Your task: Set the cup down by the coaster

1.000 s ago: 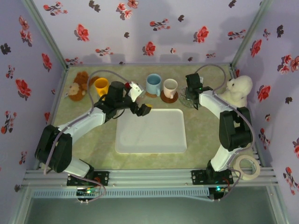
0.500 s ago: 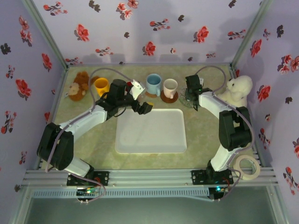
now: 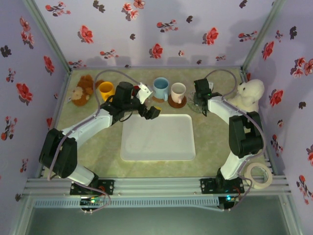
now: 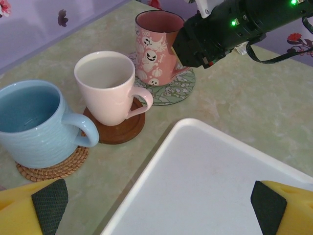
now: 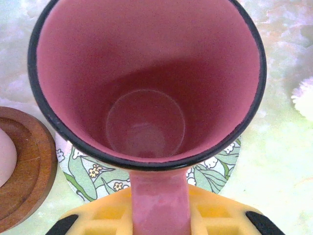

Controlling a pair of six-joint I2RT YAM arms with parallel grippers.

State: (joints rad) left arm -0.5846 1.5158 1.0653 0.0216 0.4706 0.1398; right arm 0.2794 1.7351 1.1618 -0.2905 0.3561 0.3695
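A pink cup (image 5: 146, 73) with ghost prints (image 4: 159, 49) stands upright on a green floral coaster (image 4: 178, 90) (image 5: 217, 166) at the back right of the table. My right gripper (image 5: 159, 223) (image 3: 200, 100) is shut on the cup's handle, which runs between its yellow fingers. My left gripper (image 4: 159, 208) (image 3: 148, 104) hangs wide open over the middle of the white tray's back edge, with nothing between its fingers.
A pale pink cup (image 4: 110, 88) sits on a brown wooden coaster (image 4: 117, 132), a blue cup (image 4: 34, 125) on a woven coaster (image 4: 54, 169). A yellow cup (image 3: 106, 89) and brown teddy (image 3: 82, 90) stand back left, a white plush (image 3: 249, 95) back right, a tape roll (image 3: 259, 175) front right.
My left gripper has edged slightly towards the back of the table, still open. The right gripper and the pink cup have stayed where they were.
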